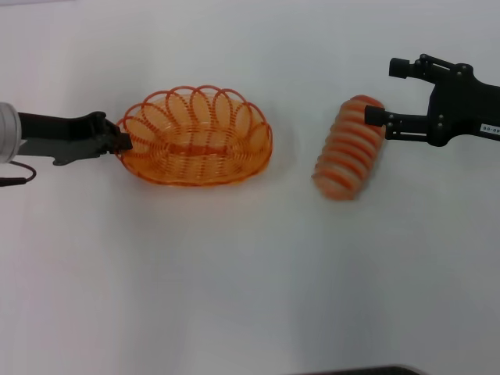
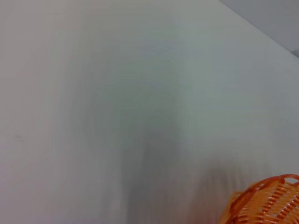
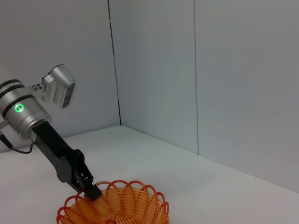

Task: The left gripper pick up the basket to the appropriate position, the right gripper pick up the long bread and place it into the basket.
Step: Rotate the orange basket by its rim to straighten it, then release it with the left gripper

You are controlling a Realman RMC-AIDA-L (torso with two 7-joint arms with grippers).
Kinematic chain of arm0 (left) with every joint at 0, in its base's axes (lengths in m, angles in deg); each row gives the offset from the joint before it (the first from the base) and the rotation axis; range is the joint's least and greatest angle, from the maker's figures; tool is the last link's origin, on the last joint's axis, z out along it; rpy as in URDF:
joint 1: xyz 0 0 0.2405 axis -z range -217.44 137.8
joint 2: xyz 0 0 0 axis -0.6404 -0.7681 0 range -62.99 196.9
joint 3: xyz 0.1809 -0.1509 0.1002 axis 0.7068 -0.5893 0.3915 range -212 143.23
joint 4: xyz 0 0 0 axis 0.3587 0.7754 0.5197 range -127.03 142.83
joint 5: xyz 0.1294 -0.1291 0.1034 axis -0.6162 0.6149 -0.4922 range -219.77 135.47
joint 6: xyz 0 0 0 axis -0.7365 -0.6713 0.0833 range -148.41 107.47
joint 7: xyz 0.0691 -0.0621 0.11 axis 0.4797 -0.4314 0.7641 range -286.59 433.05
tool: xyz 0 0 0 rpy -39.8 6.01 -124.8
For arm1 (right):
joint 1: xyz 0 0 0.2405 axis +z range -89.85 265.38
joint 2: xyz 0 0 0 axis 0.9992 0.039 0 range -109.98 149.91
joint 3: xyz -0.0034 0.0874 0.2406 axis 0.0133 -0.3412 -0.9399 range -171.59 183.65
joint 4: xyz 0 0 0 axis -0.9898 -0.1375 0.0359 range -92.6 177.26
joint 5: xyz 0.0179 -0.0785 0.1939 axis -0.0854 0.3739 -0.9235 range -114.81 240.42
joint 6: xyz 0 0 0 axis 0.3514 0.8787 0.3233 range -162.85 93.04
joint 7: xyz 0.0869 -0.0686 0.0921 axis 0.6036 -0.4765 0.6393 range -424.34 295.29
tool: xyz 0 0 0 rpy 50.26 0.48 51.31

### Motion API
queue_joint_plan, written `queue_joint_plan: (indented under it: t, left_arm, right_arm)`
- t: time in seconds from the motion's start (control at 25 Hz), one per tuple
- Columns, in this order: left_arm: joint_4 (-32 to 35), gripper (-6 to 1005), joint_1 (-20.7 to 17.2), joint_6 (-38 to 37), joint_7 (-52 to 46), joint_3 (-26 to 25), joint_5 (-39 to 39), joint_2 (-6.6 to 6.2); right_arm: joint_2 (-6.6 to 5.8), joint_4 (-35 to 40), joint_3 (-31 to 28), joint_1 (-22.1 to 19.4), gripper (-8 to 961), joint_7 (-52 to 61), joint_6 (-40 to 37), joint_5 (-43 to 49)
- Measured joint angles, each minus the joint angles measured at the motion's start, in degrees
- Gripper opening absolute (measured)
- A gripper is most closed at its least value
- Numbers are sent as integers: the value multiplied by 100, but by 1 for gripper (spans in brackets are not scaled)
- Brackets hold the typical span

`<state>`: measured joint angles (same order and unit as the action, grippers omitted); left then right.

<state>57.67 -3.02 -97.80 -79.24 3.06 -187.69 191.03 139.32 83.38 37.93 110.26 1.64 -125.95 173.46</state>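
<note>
The orange wire basket stands on the white table, left of centre. My left gripper comes in from the left and is shut on the basket's left rim. In the right wrist view the left gripper pinches the rim of the basket. A piece of the basket shows in the left wrist view. The long bread lies on the table to the right of the basket, at a slant. My right gripper is open and empty, just right of the bread's far end, its lower finger close to the bread.
The silver left arm with a green light reaches down to the basket. A black cable hangs at the left edge. Grey walls stand behind the table. A dark edge shows at the front.
</note>
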Motion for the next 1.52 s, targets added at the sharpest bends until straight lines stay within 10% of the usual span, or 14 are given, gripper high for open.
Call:
queue_joint_plan:
  t: [0.72,1.24,1.52]
  left_arm:
    - [-155,104,1,220,-11,85,75,10]
    - [-49,505,11,164,45,159,298,-31]
    - [271,528,-13,31,328,363,297,-159]
  right_arm:
    - [0,-14,0,-17,933,-16,-5,7]
    - [0,-15,8,-17,934,-16,1,9]
    - [0,-24,-7,7,935,20,36,-14]
